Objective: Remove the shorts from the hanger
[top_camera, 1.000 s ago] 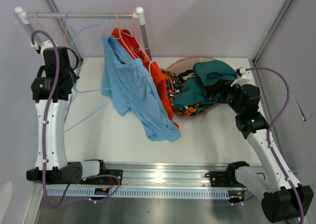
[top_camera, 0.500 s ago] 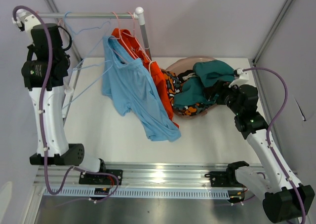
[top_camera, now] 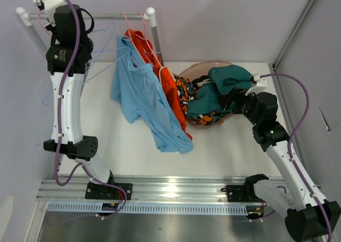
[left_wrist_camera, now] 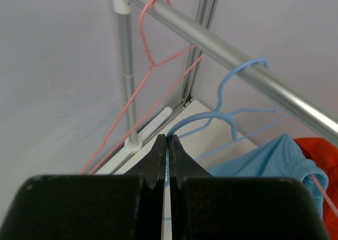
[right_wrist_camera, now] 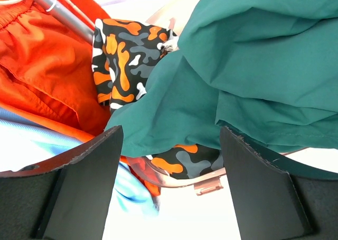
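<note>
Blue wire, the hanger [left_wrist_camera: 222, 100] is pinched in the left gripper's [left_wrist_camera: 167, 145] closed jaws, its hook off the rail [left_wrist_camera: 237, 57]. Light blue shorts [top_camera: 141, 101] and orange shorts [top_camera: 169, 87] hang at the rail's right end. The right gripper [right_wrist_camera: 169, 145] gapes over teal shorts [right_wrist_camera: 253, 65] in the basin [top_camera: 191, 70]. A skewed pull could snag the hook or let the wire slip.

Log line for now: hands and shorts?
left hand: shut on blue hanger at rail | right hand: open over teal shorts in basin | light blue shorts, orange shorts: hanging from rail

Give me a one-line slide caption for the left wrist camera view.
Left gripper pinching a blue wire hanger with its hook off the silver metal rail, beside a pink wire hanger.
</note>
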